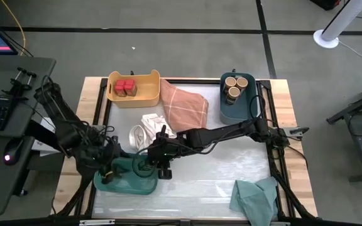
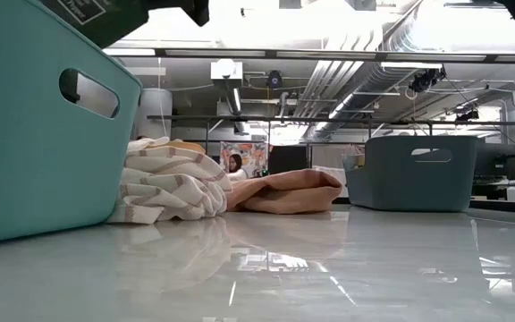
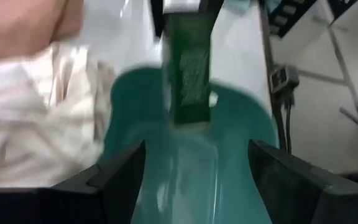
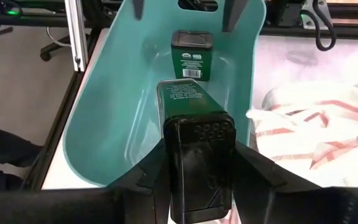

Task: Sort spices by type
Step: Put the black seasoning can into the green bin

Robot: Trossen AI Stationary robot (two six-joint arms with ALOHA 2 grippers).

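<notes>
The table (image 1: pixel 193 172) carried 3 bins: a yellow bin (image 1: pixel 148 99) at the far left holding 2 red-topped spices (image 1: pixel 125 87), a blue bin (image 1: pixel 225 112) at the far right holding 3 tan-topped jars (image 1: pixel 233 86), and a teal bin (image 1: pixel 137 184) at the near left where both arms met. A peach cloth (image 1: pixel 185 107) and a striped cloth (image 1: pixel 153 123) lay between the bins, a green cloth (image 1: pixel 255 197) at the near right.

The step in hand looked like dropping dark tins into the teal bin. The right gripper (image 4: pixel 199 180) hung over it, fingers clamped on a dark green tin (image 4: pixel 188 102), not yet released. The left gripper (image 3: pixel 194 165), at the bin's other end, had its fingers spread wide and empty. Next, the right fingers would need to part over the bin floor, clear of the tin already there, and the left arm to lift away.

Only the right wrist view showed a second tin (image 4: pixel 191 56) standing upright inside the bin, apart from the held one; from above the arms hid both. The low view showed only the teal bin's wall (image 2: pixel 34 152), not its contents.
</notes>
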